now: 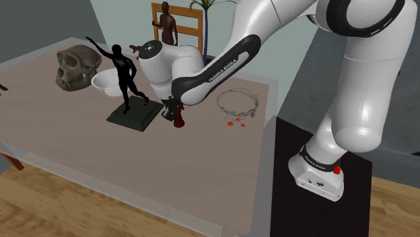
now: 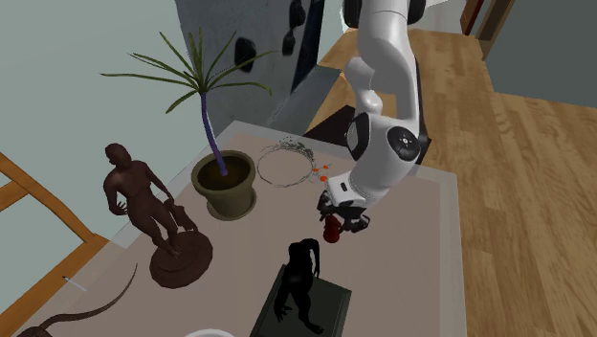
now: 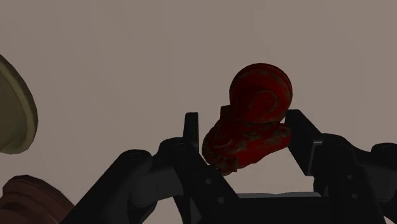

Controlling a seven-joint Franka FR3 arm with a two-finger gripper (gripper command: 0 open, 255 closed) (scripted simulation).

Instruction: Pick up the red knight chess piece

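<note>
While the white arm bends low over the pale brown bench [image 1: 101, 158], its black 2-finger tool [image 1: 172, 112] is open around the dark red, glossy knight chess piece [image 1: 178, 122]. Seen from the wrist, the 2 black fingers [image 3: 299, 130] stand open on either side of the knight's upper part, with its rounded base farther from the camera, over bare bench. The knight is near the middle of the bench, just beside the dark rectangular base of a black statuette of a figure with 1 arm raised [image 1: 124, 71]. Toward the shoulder view's right, near the knight, lie a thin wire circlet [image 1: 237, 102] and a few small red bits [image 1: 235, 123]. Beyond the statuette, to the shoulder view's left, rest a white bowl [image 1: 103, 82] and a brown-grey skull [image 1: 77, 67]. Along the far side stand a brown human figure on a round base [image 2: 143, 206] and an olive pot holding a spiky plant [image 2: 225, 182]. A black box stand [image 1: 303, 215] carries the arm.
</note>
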